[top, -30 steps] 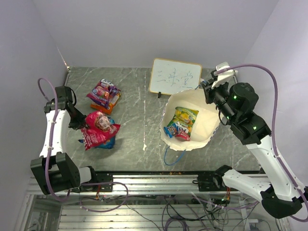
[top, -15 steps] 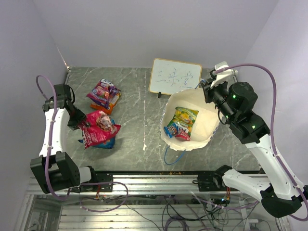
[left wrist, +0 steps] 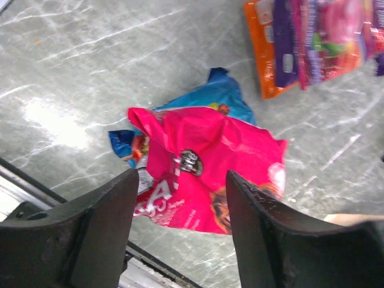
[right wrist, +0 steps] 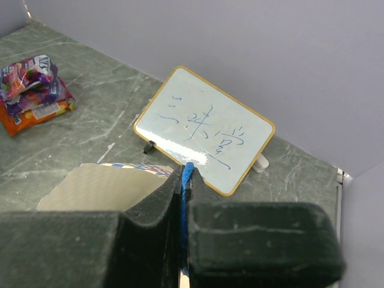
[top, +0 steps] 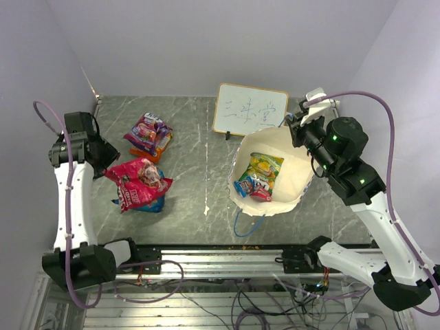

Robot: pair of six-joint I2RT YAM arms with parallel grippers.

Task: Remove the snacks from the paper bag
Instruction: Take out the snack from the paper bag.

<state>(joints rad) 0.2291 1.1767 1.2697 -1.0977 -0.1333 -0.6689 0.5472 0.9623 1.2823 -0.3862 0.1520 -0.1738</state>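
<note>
The paper bag [top: 297, 173] lies open at centre right, its cream wall [right wrist: 102, 187] showing in the right wrist view. Inside are a yellow-green packet [top: 265, 165] and small blue and red packets [top: 249, 187]. My right gripper [top: 295, 128] is at the bag's far rim, shut on its blue cord handle [right wrist: 187, 174]. On the left of the table a pink-red packet [top: 141, 182] lies on a blue packet [top: 155, 204], with a purple-orange packet [top: 149, 134] farther back. My left gripper [left wrist: 183, 180] hangs open above the pink-red packet [left wrist: 204, 165], holding nothing.
A white signboard [top: 249, 110] with blue writing stands just behind the bag, close to my right gripper. The bag's second blue handle [top: 240, 227] loops toward the near edge. Purple walls close in the left, back and right of the grey marble table [top: 199, 158].
My left gripper has opened, let go of the pink-red packet and drawn up and to the left. The packet now rests on the blue one. The right arm has not moved.
</note>
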